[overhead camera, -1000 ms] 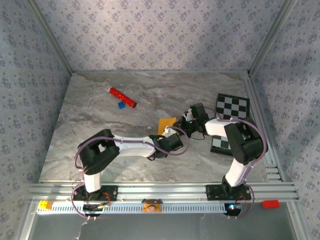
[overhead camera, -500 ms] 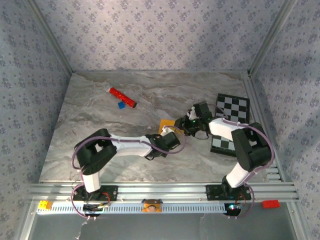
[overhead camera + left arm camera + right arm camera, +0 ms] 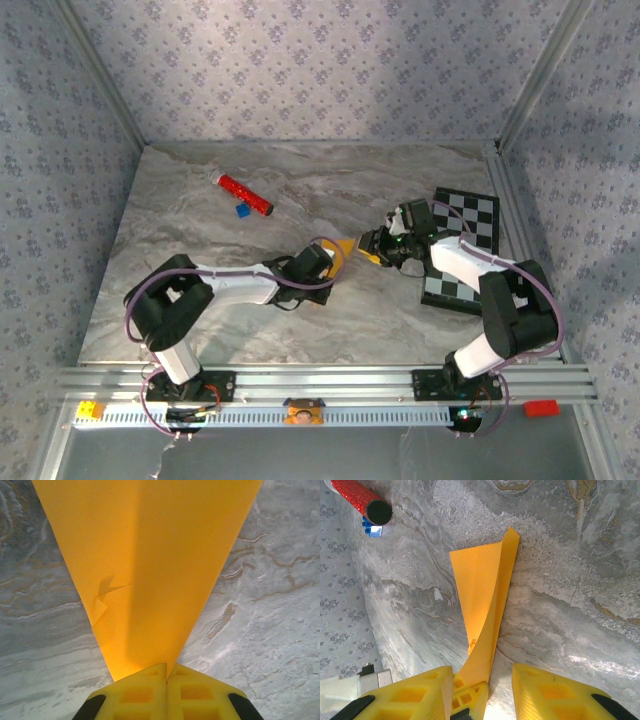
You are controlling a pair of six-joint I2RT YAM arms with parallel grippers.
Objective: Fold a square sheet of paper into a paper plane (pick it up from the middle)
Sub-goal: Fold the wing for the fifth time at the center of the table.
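From above, the left pincer [image 3: 336, 256] and the right pincer [image 3: 380, 243] meet over the middle of the marble surface [image 3: 235, 322]. The folded orange-yellow paper [image 3: 355, 249] sits between them, about as far from the checkered board [image 3: 465, 215] as from the red cylinder [image 3: 245, 195]. In the left wrist view, the left pincer [image 3: 167, 680] is pressed shut on the paper's narrow end, and the creased sheet fans out wide above the surface. In the right wrist view, the right pincer [image 3: 482, 675] stands partly open, with its fingers [image 3: 420, 695] on either side of that pinched end and not closed on it.
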